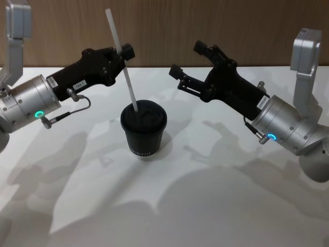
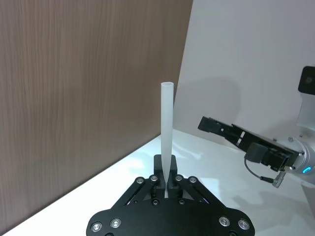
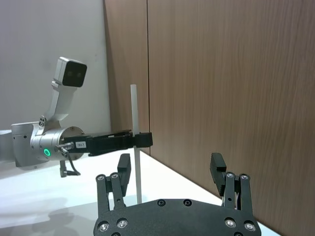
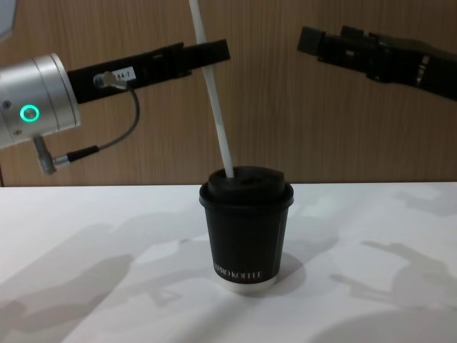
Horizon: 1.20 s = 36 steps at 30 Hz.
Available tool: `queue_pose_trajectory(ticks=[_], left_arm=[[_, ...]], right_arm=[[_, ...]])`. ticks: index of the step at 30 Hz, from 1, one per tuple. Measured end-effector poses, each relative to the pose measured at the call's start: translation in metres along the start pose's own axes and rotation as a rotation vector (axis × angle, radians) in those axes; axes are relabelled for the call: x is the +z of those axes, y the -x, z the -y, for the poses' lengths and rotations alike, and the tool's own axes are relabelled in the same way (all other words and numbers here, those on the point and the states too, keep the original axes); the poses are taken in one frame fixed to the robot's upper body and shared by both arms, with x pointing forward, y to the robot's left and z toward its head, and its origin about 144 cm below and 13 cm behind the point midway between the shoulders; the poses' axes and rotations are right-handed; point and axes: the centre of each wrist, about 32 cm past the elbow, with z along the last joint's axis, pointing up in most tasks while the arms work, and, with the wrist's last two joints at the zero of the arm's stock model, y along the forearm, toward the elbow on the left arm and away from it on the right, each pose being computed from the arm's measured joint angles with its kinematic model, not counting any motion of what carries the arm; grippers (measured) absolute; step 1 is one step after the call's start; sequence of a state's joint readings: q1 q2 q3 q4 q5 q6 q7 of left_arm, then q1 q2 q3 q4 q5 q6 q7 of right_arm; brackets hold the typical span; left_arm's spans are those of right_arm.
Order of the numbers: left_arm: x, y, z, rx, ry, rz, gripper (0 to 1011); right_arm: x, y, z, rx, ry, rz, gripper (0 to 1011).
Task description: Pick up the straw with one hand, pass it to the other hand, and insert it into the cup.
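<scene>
Clamping the straw [image 1: 129,85] in its upper half, the left gripper [image 1: 123,51] hangs over the table [image 1: 231,206] near its far edge. The straw leans with its top toward the far left corner and its lower end at the lid of the cup [image 1: 144,131]; the cup stands about midway between the left and right edges, nearer the far edge than the near one. The right gripper [image 1: 188,59] hovers well apart toward the right edge, jaws spread wide and holding nothing.

Judging by this, pick-up and hand-over are done and insertion is under way; the tip seems to sit in the lid's opening, though how deep I cannot tell; what is left is to push it down and let go.

Chest view gives the side-on meeting of tip and lid, which the wrist views lack; left wrist view shows the fingers pinched on the straw, its open top end standing above them; right wrist view shows the bare gap between the right jaws.
</scene>
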<state>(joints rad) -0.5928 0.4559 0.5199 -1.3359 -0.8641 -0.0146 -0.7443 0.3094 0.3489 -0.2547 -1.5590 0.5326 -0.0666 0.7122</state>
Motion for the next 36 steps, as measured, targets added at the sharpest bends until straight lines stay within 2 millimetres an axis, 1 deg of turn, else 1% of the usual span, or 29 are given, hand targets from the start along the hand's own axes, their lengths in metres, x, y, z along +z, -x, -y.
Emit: queue_pose_trajectory(ticks=[4, 5, 7, 8, 11, 12, 14, 16, 18, 19, 21, 22, 23, 24, 25, 26, 27, 29, 30, 31, 33, 35, 36], left_arm=[[-0.003, -0.001, 0.001, 0.000, -0.014, -0.003, 79], [-0.003, -0.001, 0.001, 0.000, -0.019, -0.004, 126], [-0.005, -0.001, 0.002, 0.000, -0.026, -0.006, 156], [-0.005, -0.001, 0.002, 0.000, -0.026, -0.006, 219], [-0.006, -0.001, 0.002, 0.000, -0.031, -0.008, 275], [-0.007, -0.001, 0.002, 0.001, -0.034, -0.010, 332], [-0.008, 0.000, 0.002, 0.001, -0.036, -0.011, 372], [-0.009, 0.000, 0.001, 0.004, -0.039, -0.015, 455], [-0.011, 0.001, 0.000, 0.007, -0.041, -0.019, 489], [-0.011, 0.001, 0.000, 0.009, -0.042, -0.020, 556], [-0.012, 0.002, -0.001, 0.012, -0.042, -0.022, 596], [-0.013, 0.003, -0.002, 0.016, -0.043, -0.024, 630], [-0.013, 0.003, -0.004, 0.019, -0.043, -0.026, 690], [-0.013, 0.003, -0.004, 0.019, -0.043, -0.026, 690], [-0.014, 0.004, -0.005, 0.023, -0.042, -0.029, 738], [-0.014, 0.005, -0.006, 0.025, -0.041, -0.030, 757], [-0.015, 0.005, -0.008, 0.029, -0.040, -0.034, 816], [-0.016, 0.006, -0.009, 0.032, -0.039, -0.036, 829], [-0.017, 0.007, -0.011, 0.036, -0.038, -0.040, 853], [-0.017, 0.007, -0.012, 0.038, -0.037, -0.042, 925], [-0.018, 0.008, -0.014, 0.044, -0.034, -0.047, 949], [-0.020, 0.010, -0.017, 0.049, -0.032, -0.052, 1001], [-0.020, 0.010, -0.018, 0.050, -0.031, -0.054, 1001]], right_arm=[[0.000, 0.000, 0.000, 0.000, 0.000, 0.000, 1001], [0.000, 0.000, 0.000, 0.000, 0.000, 0.000, 1001], [0.000, 0.000, 0.000, 0.000, 0.000, 0.000, 1001], [0.000, 0.000, 0.000, 0.000, 0.000, 0.000, 1001], [0.000, 0.000, 0.000, 0.000, 0.000, 0.000, 1001], [0.000, 0.000, 0.000, 0.000, 0.000, 0.000, 1001], [0.000, 0.000, 0.000, 0.000, 0.000, 0.000, 1001], [0.000, 0.000, 0.000, 0.000, 0.000, 0.000, 1001], [0.000, 0.000, 0.000, 0.000, 0.000, 0.000, 1001], [0.000, 0.000, 0.000, 0.000, 0.000, 0.000, 1001], [0.000, 0.000, 0.000, 0.000, 0.001, -0.001, 1001], [0.000, 0.001, 0.001, 0.001, 0.003, -0.002, 1001], [0.001, 0.001, 0.001, 0.002, 0.004, -0.003, 1001], [0.001, 0.002, 0.001, 0.002, 0.005, -0.004, 1001], [0.001, 0.003, 0.001, 0.002, 0.006, -0.005, 1001], [0.002, 0.004, 0.002, 0.002, 0.010, -0.009, 1001], [0.002, 0.006, 0.003, 0.001, 0.016, -0.014, 1001], [0.003, 0.007, 0.003, 0.001, 0.018, -0.016, 1001], [0.003, 0.009, 0.004, 0.002, 0.021, -0.018, 1001], [0.003, 0.011, 0.005, 0.000, 0.028, -0.025, 1001], [0.004, 0.015, 0.008, -0.001, 0.040, -0.034, 1001], [0.005, 0.020, 0.011, -0.003, 0.052, -0.043, 1001], [0.005, 0.022, 0.012, -0.005, 0.058, -0.046, 1001]])
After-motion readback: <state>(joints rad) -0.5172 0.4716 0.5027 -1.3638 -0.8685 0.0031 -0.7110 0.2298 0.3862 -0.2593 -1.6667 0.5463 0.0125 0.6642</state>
